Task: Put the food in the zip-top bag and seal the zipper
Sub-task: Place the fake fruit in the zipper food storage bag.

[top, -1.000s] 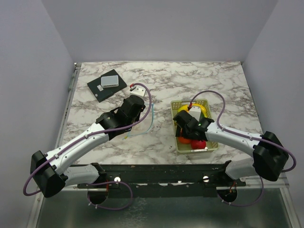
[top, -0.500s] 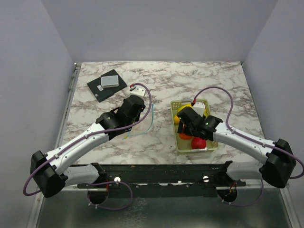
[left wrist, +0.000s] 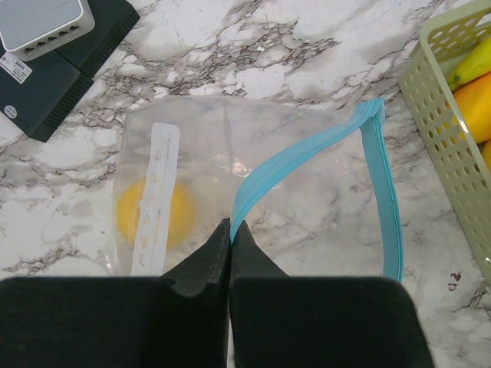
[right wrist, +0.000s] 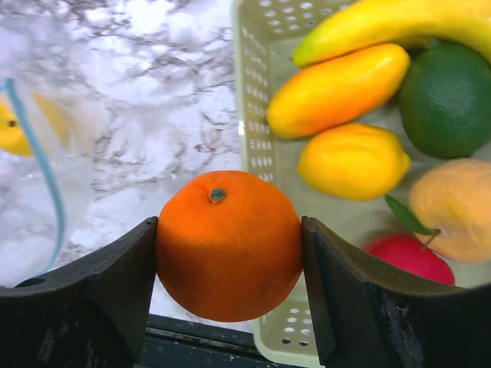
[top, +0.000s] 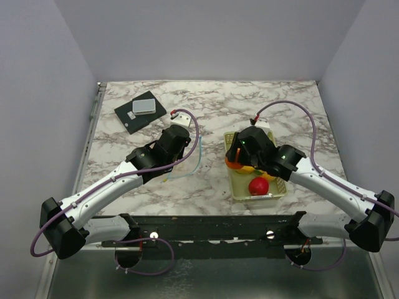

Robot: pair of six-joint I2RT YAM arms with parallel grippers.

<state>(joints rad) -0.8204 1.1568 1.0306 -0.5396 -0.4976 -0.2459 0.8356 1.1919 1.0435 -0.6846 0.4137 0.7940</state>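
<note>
The zip-top bag [left wrist: 291, 184] lies flat and clear on the marble, its mouth gaping. A yellow fruit [left wrist: 153, 211] sits inside it. My left gripper [left wrist: 230, 227] is shut on one lip of the light blue zipper [left wrist: 307, 142]; the other lip [left wrist: 390, 199] lies on the table. Over the basket's left rim, my right gripper [right wrist: 229, 264] is shut on the orange ball [right wrist: 226, 238], held clear of the other food. A banana [right wrist: 399, 23], a lemon [right wrist: 353, 161] and a red apple [top: 259, 185] lie in the basket.
The pale green mesh basket [top: 278, 192] stands right of the bag and also holds a dark green lime [right wrist: 449, 100] and a peach-coloured fruit [right wrist: 456, 207]. A black device with a grey box [top: 140, 111] lies at the back left, a small white label stuck on the device.
My right gripper has risen out of the basket with the orange ball and moved toward its far left rim, uncovering the red apple. The left arm has stayed still.
</note>
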